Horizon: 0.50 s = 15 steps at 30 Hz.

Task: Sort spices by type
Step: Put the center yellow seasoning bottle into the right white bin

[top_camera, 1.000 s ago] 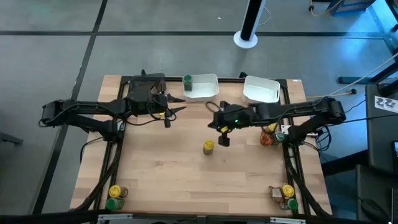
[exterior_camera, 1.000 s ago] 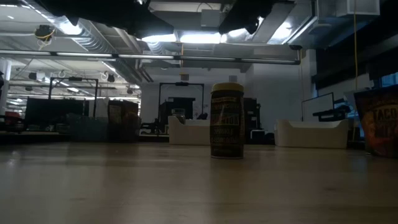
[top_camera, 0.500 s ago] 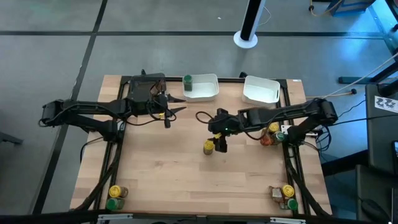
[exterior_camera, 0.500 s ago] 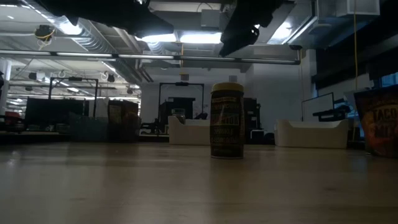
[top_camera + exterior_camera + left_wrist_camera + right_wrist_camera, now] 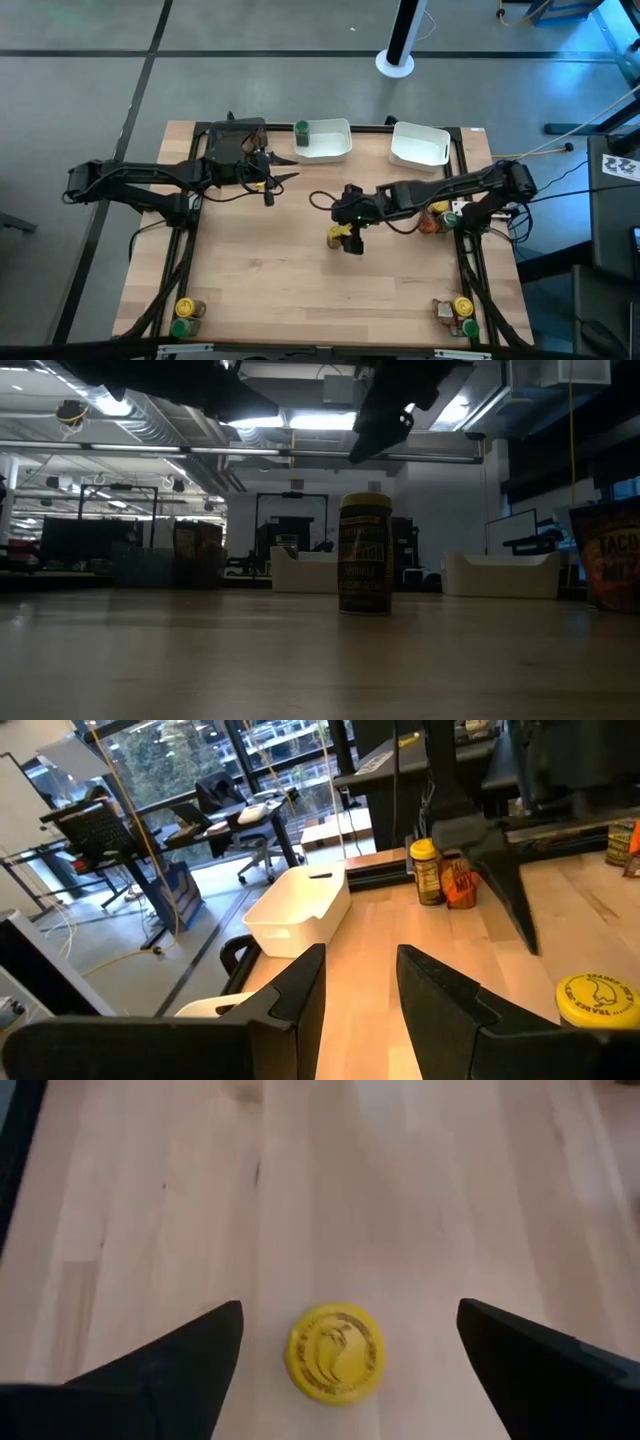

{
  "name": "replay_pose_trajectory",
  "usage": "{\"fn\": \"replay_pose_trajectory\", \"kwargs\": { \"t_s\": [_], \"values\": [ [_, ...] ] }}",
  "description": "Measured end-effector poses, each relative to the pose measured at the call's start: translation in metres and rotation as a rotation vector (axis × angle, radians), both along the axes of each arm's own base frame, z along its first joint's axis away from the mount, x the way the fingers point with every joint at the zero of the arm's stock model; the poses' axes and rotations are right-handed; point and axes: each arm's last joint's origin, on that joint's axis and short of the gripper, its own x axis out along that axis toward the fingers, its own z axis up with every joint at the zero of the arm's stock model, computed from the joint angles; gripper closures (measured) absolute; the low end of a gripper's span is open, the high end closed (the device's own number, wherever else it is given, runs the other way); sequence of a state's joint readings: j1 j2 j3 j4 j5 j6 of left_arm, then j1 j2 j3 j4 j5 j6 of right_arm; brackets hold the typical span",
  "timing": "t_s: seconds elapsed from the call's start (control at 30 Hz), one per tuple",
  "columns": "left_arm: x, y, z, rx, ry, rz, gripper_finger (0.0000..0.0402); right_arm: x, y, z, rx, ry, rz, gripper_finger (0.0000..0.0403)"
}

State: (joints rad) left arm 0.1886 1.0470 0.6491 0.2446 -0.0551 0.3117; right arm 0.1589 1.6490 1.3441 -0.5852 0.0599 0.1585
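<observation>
One yellow-lidded jar (image 5: 336,235) stands upright mid-worktop (image 5: 260,290), alone, well apart from the jars clustered at the right edge and near corners. Directly above it hangs the right gripper (image 5: 351,240), fingers spread wide to either side of the lid. Descending off-centre, one finger could strike the lid and topple the jar. Far left, the left gripper (image 5: 272,178) waits, fingers partly apart, holding nothing.
</observation>
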Motion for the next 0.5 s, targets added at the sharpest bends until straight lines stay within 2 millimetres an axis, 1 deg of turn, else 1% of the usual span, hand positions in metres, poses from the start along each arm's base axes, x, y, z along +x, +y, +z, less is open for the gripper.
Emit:
{"fn": "replay_pose_trajectory", "kwargs": {
  "t_s": [0.33, 0.5],
  "values": [
    [0.0, 0.0, 0.0, 0.002, 0.003, 0.0, 0.0288, 0.015, 0.003, -0.037, 0.002, 0.124, 0.011, 0.0043],
    [0.0, 0.0, 0.0, 0.002, 0.004, 0.0, 0.0288, 0.018, 0.003, -0.044, 0.0, 0.141, 0.01, 0.0043]
  ]
}}
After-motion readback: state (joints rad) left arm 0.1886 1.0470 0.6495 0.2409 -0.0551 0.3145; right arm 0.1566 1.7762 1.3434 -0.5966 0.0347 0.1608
